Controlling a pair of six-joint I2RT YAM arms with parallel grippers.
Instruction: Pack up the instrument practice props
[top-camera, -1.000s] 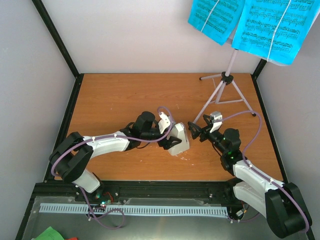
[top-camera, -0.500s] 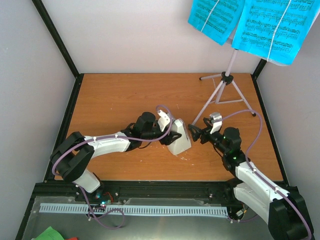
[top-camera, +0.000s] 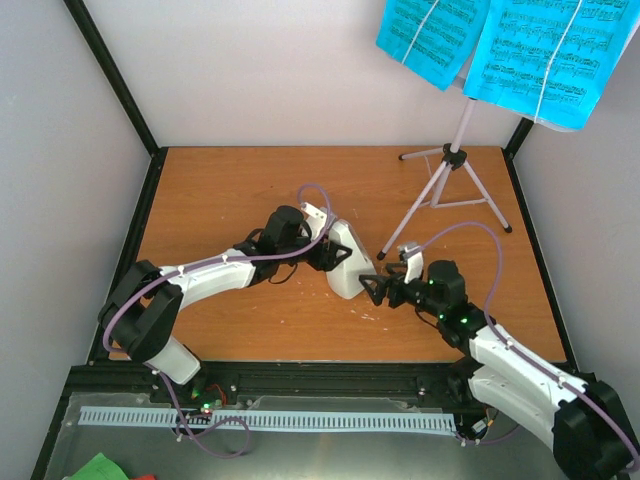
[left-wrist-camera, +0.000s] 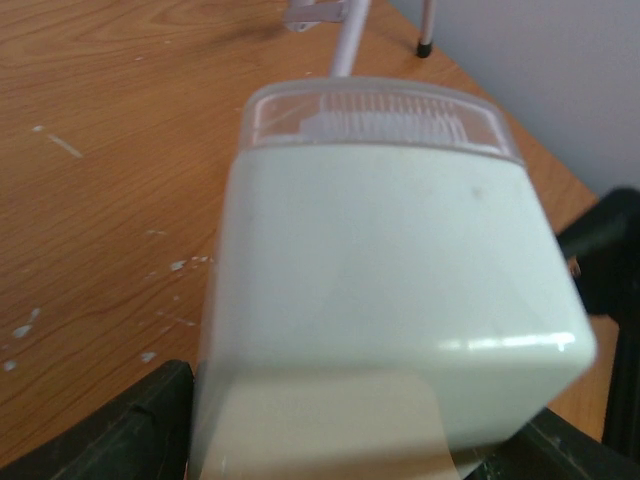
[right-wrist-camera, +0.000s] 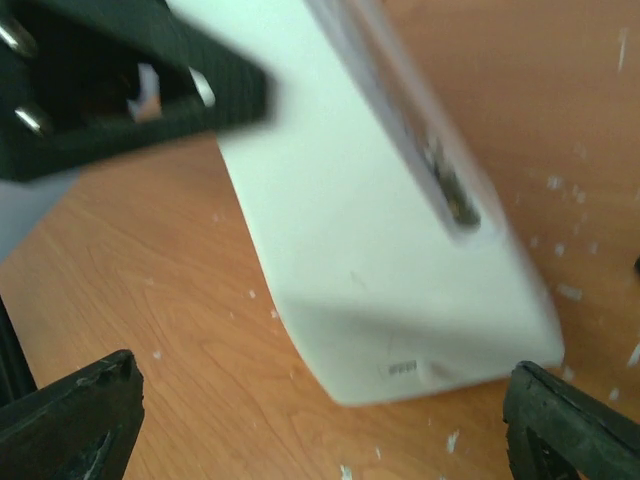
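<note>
The white metronome (top-camera: 344, 260) leans over near the middle of the table. My left gripper (top-camera: 324, 250) is shut on its sides. In the left wrist view the metronome (left-wrist-camera: 390, 270) fills the frame, a clear ribbed part at its far end, and my left gripper (left-wrist-camera: 340, 445) clamps it from both sides. My right gripper (top-camera: 371, 288) stands open just right of the metronome's base. The right wrist view shows the metronome (right-wrist-camera: 390, 260) ahead of my open right gripper (right-wrist-camera: 320, 430), not between its fingers. The lilac music stand (top-camera: 450, 175) stands at the back right, holding cyan sheet-music pages (top-camera: 545, 55).
The stand's tripod legs (top-camera: 410, 222) spread over the table's back right, one foot close behind my right arm. A stand leg (left-wrist-camera: 345, 35) shows beyond the metronome. Black frame rails (top-camera: 110, 80) and pale walls enclose the orange wooden table (top-camera: 220, 200).
My left gripper has closed on the metronome and drawn it slightly back and left. My right gripper has swung left and nearer, down toward the metronome's base.
</note>
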